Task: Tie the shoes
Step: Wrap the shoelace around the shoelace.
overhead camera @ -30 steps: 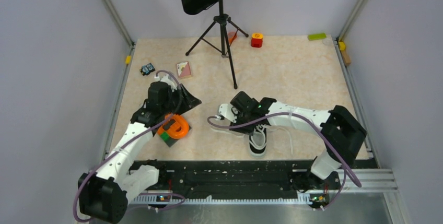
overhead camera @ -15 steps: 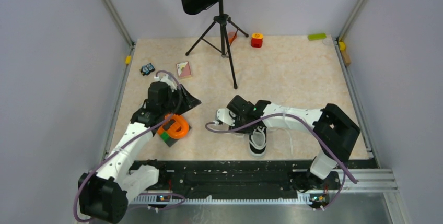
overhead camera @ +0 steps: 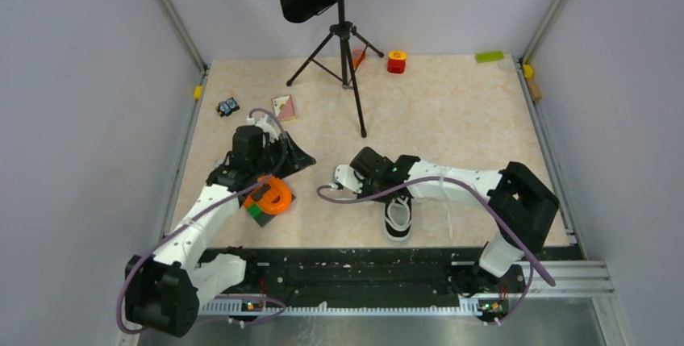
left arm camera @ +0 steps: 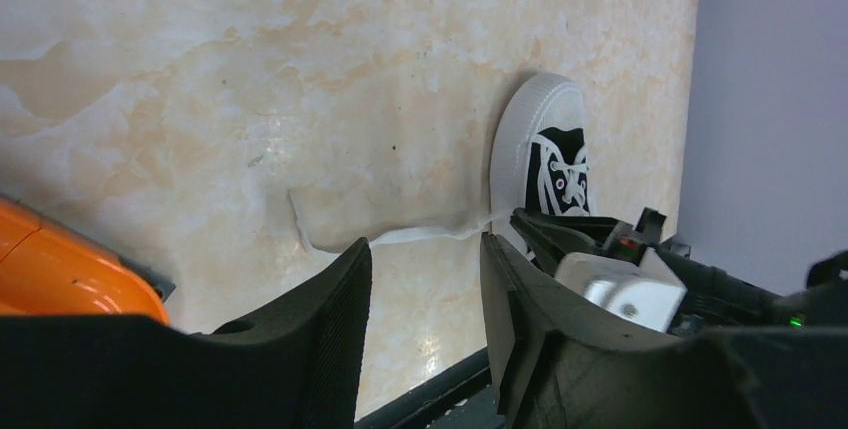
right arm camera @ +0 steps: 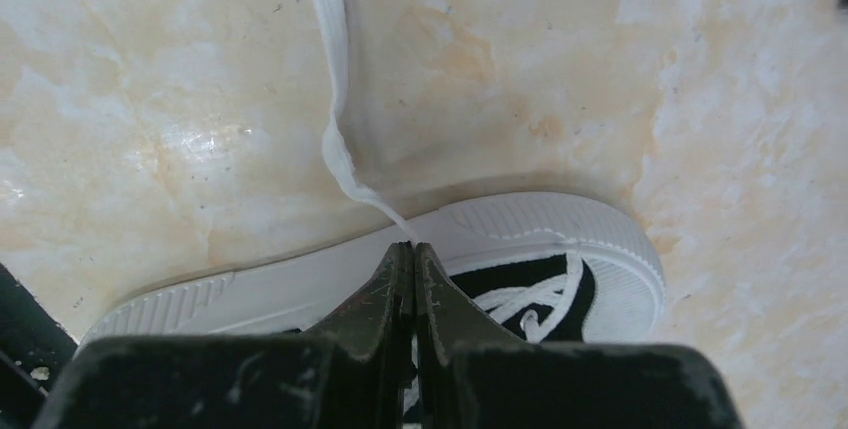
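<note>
The shoe (overhead camera: 398,217) is a black canvas sneaker with a white sole, lying near the front rail with its toe toward the back. It also shows in the left wrist view (left arm camera: 556,154) and the right wrist view (right arm camera: 560,249). One white lace (right arm camera: 336,99) trails off its left side across the table, where the left wrist camera sees it too (left arm camera: 420,234). My right gripper (right arm camera: 411,247) (overhead camera: 377,194) hangs over the shoe's left edge, shut on that lace at its tips. Left of the shoe, my left gripper (left arm camera: 425,279) (overhead camera: 294,156) stands open above the table, holding nothing.
An orange ring-shaped object (overhead camera: 270,194) on a green block lies under the left arm. A music stand tripod (overhead camera: 345,47) stands at the back centre. A card (overhead camera: 283,107), a small dark toy (overhead camera: 228,106), a red toy (overhead camera: 396,61) and a green piece (overhead camera: 489,56) lie further back.
The right gripper's jaws have closed on the lace after sinking slightly toward the shoe's left side. The left arm has shifted only a little, its jaws unchanged.
</note>
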{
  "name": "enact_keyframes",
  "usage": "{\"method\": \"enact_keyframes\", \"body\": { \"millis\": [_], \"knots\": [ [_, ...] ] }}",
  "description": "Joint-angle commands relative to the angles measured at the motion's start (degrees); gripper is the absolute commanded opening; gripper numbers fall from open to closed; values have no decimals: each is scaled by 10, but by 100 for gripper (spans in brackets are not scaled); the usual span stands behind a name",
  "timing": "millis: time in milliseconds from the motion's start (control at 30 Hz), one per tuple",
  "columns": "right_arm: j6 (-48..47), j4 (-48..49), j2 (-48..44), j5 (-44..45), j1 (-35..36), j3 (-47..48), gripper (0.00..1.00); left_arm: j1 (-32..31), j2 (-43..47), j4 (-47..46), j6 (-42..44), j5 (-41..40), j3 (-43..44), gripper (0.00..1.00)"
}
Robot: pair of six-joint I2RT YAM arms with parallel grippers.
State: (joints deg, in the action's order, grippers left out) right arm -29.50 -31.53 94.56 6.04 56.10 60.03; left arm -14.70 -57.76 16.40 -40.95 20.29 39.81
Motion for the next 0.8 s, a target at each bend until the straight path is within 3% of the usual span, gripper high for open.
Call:
{"method": "enact_keyframes", "body": {
  "millis": [0,133,433,767],
  "knots": [
    [44,24,-74,6,3,1,0,-4,-46,-54,19,69,-6,47],
    [81,35,-118,2,3,-9,0,-29,-89,-98,20,97,-2,47],
    [136,48,-178,-12,-15,-32,0,-151,-198,-179,42,90,58,47],
    [232,96,-244,-78,-82,-90,0,-204,-258,-247,75,107,71,47]
  ]
}}
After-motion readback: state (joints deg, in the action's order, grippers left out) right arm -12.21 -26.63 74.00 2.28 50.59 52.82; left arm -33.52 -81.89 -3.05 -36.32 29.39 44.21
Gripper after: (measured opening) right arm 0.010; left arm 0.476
